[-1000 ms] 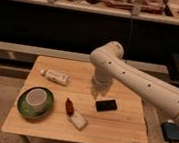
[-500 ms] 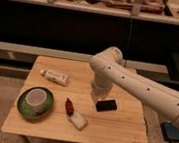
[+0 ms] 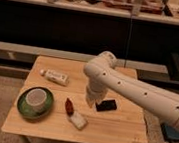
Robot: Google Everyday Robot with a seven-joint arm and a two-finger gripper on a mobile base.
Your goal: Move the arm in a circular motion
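The arm [image 3: 135,90] is cream-white with small dark dots and reaches in from the right edge over the wooden table [image 3: 119,133]. Its rounded elbow [image 3: 99,67] sits above the table's middle, and the last segment points down. The short white gripper [image 3: 90,100] hangs well above the tabletop, left of a black flat object [image 3: 106,105] and right of a small red item [image 3: 69,106].
A green plate with a white bowl [image 3: 35,101] sits at front left. A white tube [image 3: 55,76] lies at back left, and a white packet [image 3: 78,120] lies by the red item. Dark shelving [image 3: 90,25] stands behind the table. A blue object [image 3: 172,133] is on the floor at right.
The elbow and gripper have shifted slightly to the left and toward the table's front. The objects on the table have not moved.
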